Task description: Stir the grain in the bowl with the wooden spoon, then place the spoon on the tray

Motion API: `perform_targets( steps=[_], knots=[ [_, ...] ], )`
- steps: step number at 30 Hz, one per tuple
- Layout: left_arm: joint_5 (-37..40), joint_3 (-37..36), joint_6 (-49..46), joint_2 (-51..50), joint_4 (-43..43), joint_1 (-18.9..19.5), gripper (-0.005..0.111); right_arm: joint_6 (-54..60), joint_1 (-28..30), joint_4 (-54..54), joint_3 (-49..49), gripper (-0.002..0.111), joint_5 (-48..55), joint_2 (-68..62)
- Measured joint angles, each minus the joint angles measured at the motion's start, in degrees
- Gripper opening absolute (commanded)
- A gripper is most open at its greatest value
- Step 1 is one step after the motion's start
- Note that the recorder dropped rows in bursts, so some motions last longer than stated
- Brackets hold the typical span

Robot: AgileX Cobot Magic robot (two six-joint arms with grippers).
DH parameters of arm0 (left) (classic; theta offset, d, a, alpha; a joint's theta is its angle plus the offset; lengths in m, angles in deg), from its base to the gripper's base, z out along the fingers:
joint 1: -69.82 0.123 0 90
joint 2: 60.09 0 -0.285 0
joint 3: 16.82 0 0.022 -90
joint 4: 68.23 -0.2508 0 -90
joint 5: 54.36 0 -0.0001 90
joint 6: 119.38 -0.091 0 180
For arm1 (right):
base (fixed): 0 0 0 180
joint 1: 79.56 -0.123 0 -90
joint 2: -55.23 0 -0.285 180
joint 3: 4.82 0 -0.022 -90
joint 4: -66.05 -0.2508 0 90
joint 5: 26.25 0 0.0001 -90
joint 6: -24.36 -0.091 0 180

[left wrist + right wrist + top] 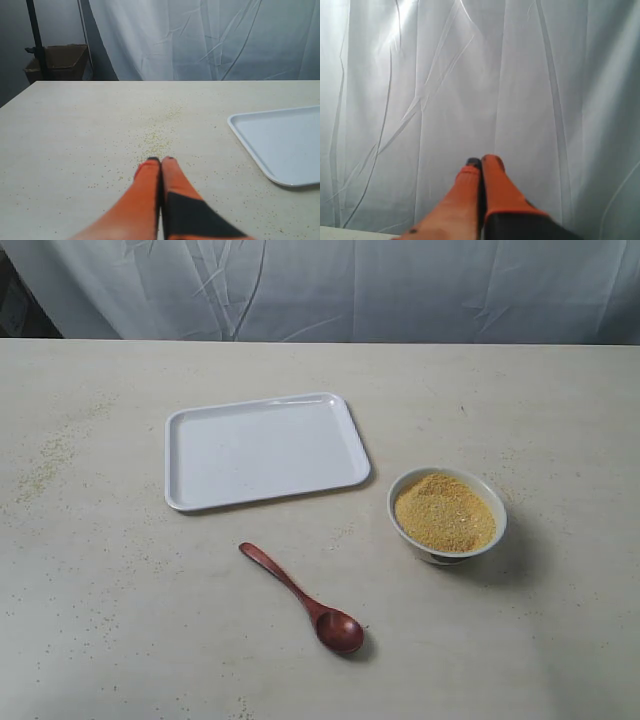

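A dark reddish-brown wooden spoon (304, 599) lies on the table, handle toward the tray, oval bowl toward the front. The white bowl (447, 514) stands to its right, filled with golden-yellow grain (445, 512). A flat white tray (263, 449) sits behind the spoon, and its corner (280, 140) also shows in the left wrist view. Neither arm appears in the exterior view. My left gripper (160, 160) is shut on nothing, high over the table. My right gripper (481, 161) is shut too, pointing at the white curtain.
Loose grains (157, 136) are scattered on the table ahead of the left gripper and at the table's left (45, 460). A white curtain (330, 285) hangs behind the table. A cardboard box (57, 60) stands beyond the table's far corner.
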Motion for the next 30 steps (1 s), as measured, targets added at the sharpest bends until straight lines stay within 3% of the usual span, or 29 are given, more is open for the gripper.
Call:
perform_targets(
  steps=[4, 13, 18, 22, 25, 30],
  knots=[
    [0.0, 0.0, 0.0, 0.0, 0.0, 0.0, 0.000, 0.4, 0.0, -2.9, -1.2, -0.001, 4.2, 0.0],
    [0.0, 0.0, 0.0, 0.0, 0.0, 0.0, 0.000, -1.2, 0.0, -4.4, -23.7, -0.001, 47.7, -16.2],
    [0.0, 0.0, 0.0, 0.0, 0.0, 0.0, 0.000, -1.8, 0.0, -11.6, -26.4, -0.001, 52.3, -31.6],
    [0.0, 0.0, 0.0, 0.0, 0.0, 0.0, 0.000, 4.4, -1.6, -21.3, -28.0, -0.001, 53.6, -46.5],
    [0.0, 0.0, 0.0, 0.0, 0.0, 0.0, 0.000, 7.5, -6.6, -25.7, -32.4, -0.001, 55.0, -58.0],
    [0.0, 0.0, 0.0, 0.0, 0.0, 0.0, 0.000, 8.3, -20.6, -27.3, -44.6, -0.001, 55.4, -75.1]
  ],
)
